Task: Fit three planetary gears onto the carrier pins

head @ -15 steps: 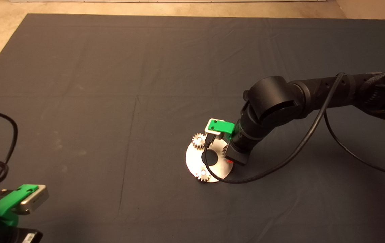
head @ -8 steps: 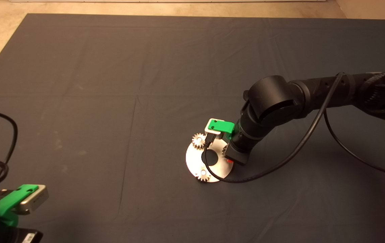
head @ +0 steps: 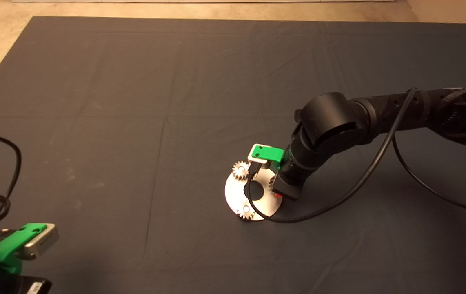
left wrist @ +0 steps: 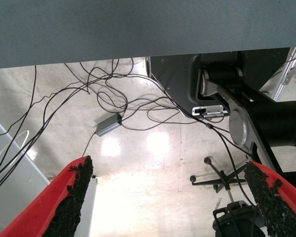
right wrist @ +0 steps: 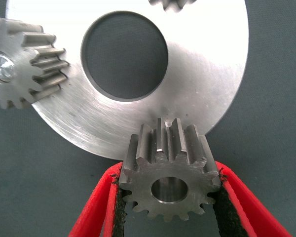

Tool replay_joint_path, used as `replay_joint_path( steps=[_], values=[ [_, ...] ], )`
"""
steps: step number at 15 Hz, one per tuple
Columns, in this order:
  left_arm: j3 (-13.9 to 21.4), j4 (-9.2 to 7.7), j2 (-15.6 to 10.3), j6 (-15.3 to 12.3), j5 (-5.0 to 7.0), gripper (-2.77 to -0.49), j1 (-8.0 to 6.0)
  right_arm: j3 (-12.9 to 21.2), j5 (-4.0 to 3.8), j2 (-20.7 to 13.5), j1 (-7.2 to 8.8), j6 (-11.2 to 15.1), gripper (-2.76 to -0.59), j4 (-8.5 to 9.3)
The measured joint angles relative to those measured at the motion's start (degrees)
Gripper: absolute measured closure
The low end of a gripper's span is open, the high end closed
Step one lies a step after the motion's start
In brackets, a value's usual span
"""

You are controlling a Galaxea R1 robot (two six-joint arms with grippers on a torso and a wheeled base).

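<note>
We see the right gripper (head: pixel 278 195) down over the disc's (head: pixel 233 195) right edge on the mat (head: pixel 135 102), two gears (head: pixel 240 169) seated on it; left gripper (head: pixel 21 241) parked lower left

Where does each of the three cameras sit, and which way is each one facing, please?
Head view: from above, looking down at the dark mat; the right arm reaches to the disc, the left gripper waits at the lower left edge.
Left wrist view: on the waiting arm, facing the floor and cables beyond the mat; its red fingers stand apart.
Right wrist view: on the working arm, facing the disc; the right gripper clamps a gear.
Shared: the disc and its two mounted gears appear in the head and right wrist views.
</note>
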Motion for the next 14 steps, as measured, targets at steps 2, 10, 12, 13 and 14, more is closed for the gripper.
replay_joint_path(
  steps=[2, 10, 12, 13, 14],
  values=[
    [0.0, -0.01, 0.0, 0.0, 0.00, -2.18, 0.00, 0.6, 1.31, 0.2, -0.02, -0.1, -1.04, -0.05],
    [0.0, -0.01, 0.0, 0.0, 0.00, -2.18, 0.00, 1.6, 1.48, -0.5, 0.00, -0.2, -1.04, 0.15],
    [0.0, -0.01, 0.0, 0.0, 0.00, -2.18, 0.00, 1.8, 1.44, -1.1, 0.04, -0.2, -1.04, 0.20],
    [0.0, -0.01, 0.0, 0.0, 0.00, -2.18, 0.00, 2.0, 1.47, -1.5, 0.04, -0.2, -1.04, 0.22],
    [0.0, -0.01, 0.0, 0.0, 0.00, -2.18, 0.00, 2.3, 1.47, -1.8, 0.09, -0.3, -1.04, 0.24]
  ],
)
